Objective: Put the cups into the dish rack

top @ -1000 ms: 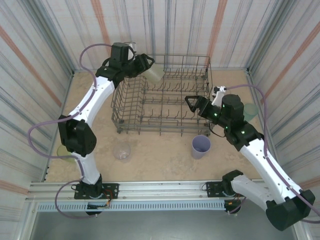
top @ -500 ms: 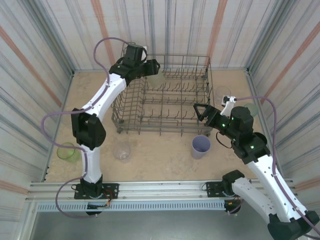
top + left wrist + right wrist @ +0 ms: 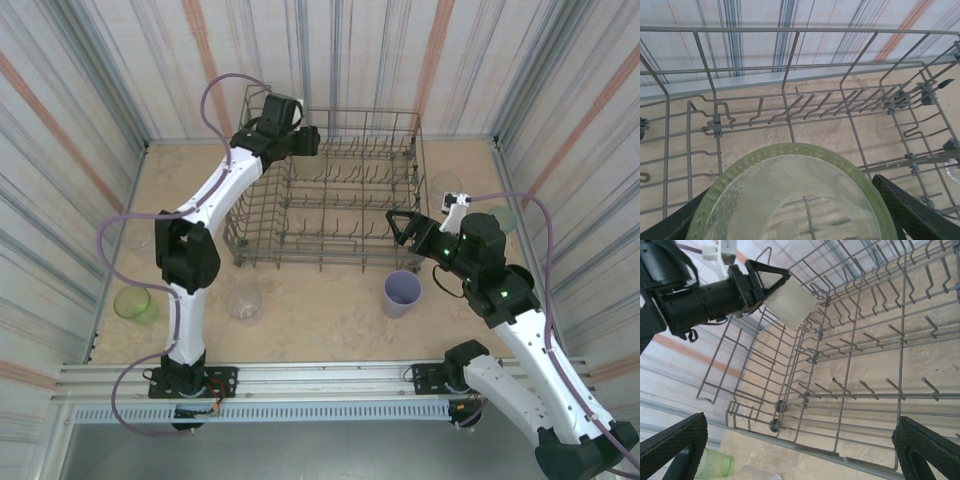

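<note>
My left gripper (image 3: 303,141) hangs over the far left corner of the grey wire dish rack (image 3: 300,262) and is shut on an olive-yellow cup (image 3: 790,195). The cup's rim fills the lower part of the left wrist view, above the rack's tines (image 3: 790,107). In the right wrist view the same cup (image 3: 790,302) is tilted between the left gripper's fingers (image 3: 765,275). My right gripper (image 3: 402,226) stands open and holds nothing at the rack's near right side, looking across the rack (image 3: 840,405). A lavender cup (image 3: 402,292) stands just in front of the rack.
On the table lie a clear cup (image 3: 243,302) near the front, a bright green cup (image 3: 132,303) at the left, a clear cup (image 3: 445,185) and a teal cup (image 3: 504,218) at the right. Striped walls close the table in.
My left arm has lowered and turned the olive-yellow cup over the rack's far left corner. My right arm first drew back a little to the right, then stayed still.
</note>
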Controlling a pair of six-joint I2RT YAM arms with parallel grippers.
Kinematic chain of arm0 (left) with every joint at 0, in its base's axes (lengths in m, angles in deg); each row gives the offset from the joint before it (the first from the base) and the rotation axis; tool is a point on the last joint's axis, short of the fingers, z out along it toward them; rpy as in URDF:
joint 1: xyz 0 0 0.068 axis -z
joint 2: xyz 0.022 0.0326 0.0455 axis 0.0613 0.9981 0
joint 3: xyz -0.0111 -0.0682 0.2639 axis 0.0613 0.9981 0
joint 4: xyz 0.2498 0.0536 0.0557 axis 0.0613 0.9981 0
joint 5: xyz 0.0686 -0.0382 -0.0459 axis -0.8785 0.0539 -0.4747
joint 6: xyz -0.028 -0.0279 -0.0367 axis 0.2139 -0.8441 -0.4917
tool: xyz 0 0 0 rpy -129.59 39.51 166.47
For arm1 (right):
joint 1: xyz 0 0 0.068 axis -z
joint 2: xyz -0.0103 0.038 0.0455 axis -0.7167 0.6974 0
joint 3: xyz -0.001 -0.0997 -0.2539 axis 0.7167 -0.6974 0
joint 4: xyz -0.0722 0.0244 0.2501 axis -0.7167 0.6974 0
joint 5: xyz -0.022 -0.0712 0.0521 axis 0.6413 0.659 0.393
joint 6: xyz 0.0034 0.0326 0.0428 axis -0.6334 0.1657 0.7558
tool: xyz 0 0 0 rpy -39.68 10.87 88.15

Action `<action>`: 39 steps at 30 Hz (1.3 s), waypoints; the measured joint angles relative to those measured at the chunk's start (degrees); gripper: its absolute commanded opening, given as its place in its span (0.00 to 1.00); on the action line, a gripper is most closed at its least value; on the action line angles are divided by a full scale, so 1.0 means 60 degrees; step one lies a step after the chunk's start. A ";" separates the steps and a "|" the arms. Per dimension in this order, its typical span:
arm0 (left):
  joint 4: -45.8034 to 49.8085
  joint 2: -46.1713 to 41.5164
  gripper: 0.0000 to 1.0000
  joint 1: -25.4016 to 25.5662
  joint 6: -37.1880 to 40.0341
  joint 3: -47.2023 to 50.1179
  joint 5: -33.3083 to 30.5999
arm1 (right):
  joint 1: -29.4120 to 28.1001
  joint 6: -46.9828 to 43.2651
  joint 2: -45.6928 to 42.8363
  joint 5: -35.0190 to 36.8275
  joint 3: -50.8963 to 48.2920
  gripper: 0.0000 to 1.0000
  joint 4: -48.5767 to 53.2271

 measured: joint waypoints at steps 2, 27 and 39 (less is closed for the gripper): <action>-0.0113 0.0215 0.16 0.0084 0.0117 -0.0004 -0.0182 | -0.0044 -0.0062 0.0000 0.0007 0.0000 0.99 0.0004; -0.1089 0.0947 0.08 0.0678 0.1173 -0.0018 -0.1483 | -0.0499 -0.0310 -0.0251 0.0627 0.0000 0.99 0.0175; -0.1111 0.0867 0.10 0.0699 0.1348 -0.0015 -0.2138 | -0.0499 -0.0627 0.0138 0.0823 0.0131 0.99 0.0339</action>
